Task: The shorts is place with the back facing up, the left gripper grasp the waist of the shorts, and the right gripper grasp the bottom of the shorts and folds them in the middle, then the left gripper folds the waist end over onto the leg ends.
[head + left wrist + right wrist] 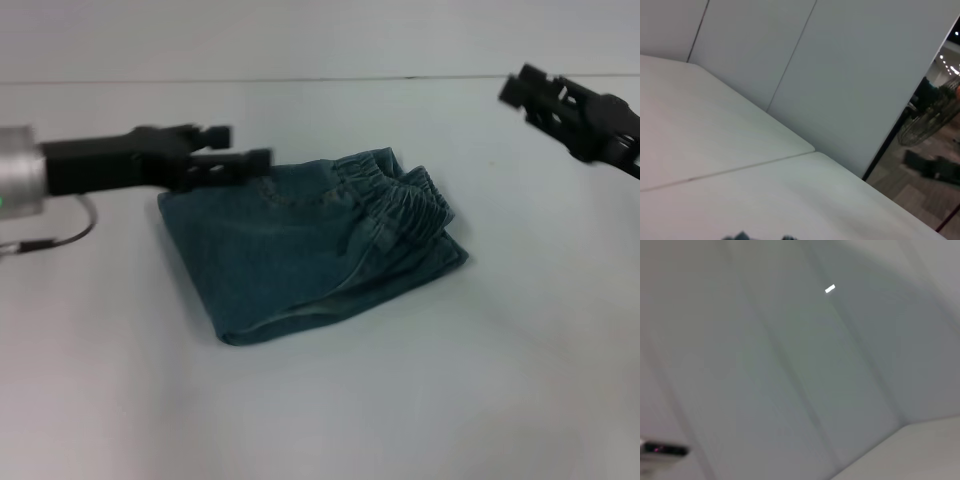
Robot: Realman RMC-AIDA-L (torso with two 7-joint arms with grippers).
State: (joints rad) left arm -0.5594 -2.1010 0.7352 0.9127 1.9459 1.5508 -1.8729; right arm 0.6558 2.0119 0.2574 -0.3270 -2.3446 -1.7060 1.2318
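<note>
The blue denim shorts (300, 250) lie folded into a compact bundle in the middle of the white table (420, 400), in the head view. Their gathered elastic waist (395, 200) rests on top at the bundle's far right side. My left gripper (235, 148) is well above the far left edge of the shorts, fingers apart and holding nothing. My right gripper (522, 92) is raised at the far right, well clear of the cloth. Neither wrist view shows the shorts clearly; only a dark sliver (742, 236) appears at the edge of the left wrist view.
A seam (300, 80) crosses the table's far side, with a pale wall (840, 75) behind it. A grey cable loop (75, 230) hangs under my left arm. The left wrist view shows an open doorway (935, 145) past the wall's end.
</note>
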